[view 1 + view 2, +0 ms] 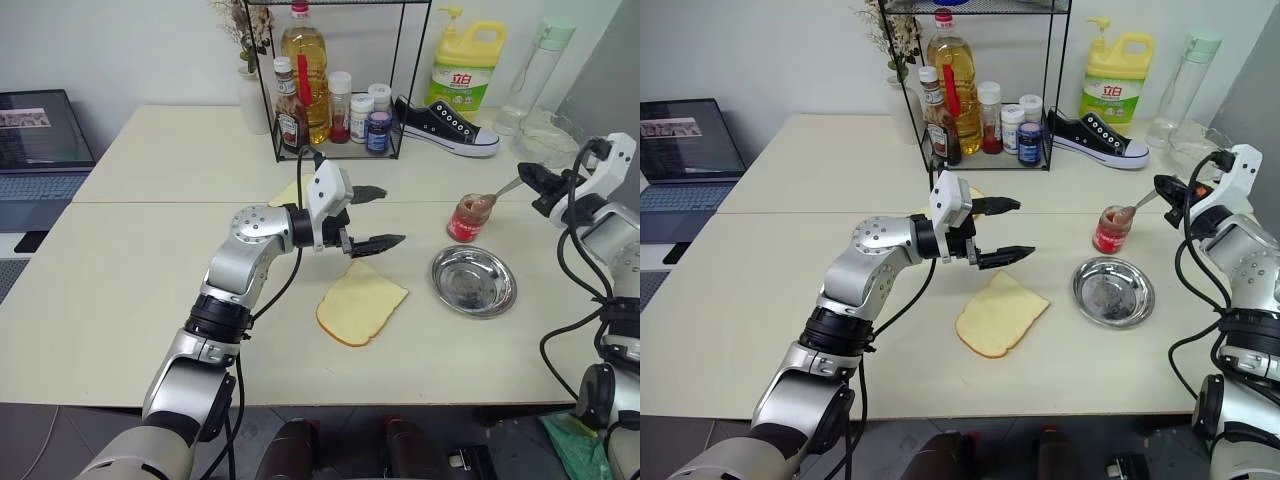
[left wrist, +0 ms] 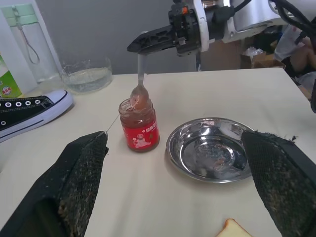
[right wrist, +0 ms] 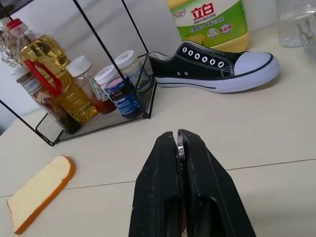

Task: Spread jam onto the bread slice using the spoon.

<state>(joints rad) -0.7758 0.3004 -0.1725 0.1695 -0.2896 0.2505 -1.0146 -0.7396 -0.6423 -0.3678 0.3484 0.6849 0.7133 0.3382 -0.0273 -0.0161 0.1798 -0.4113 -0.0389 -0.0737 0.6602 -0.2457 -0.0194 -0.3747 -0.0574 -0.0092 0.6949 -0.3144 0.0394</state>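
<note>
Bread slice: flat pale-yellow bread slice is laid left of the round steel dish.
Left gripper: fingers spread, held above the bread.
Jam: small red glass jar is set behind the dish.
Spoon: shiny metal spoon, bowl in the jar.
Right gripper: pinched on the spoon handle.

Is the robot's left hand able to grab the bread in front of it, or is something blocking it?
Probably yes. The left gripper hangs open well above the bread slice, and nothing lies between them. The steel dish and jam jar sit off to the side.
</note>
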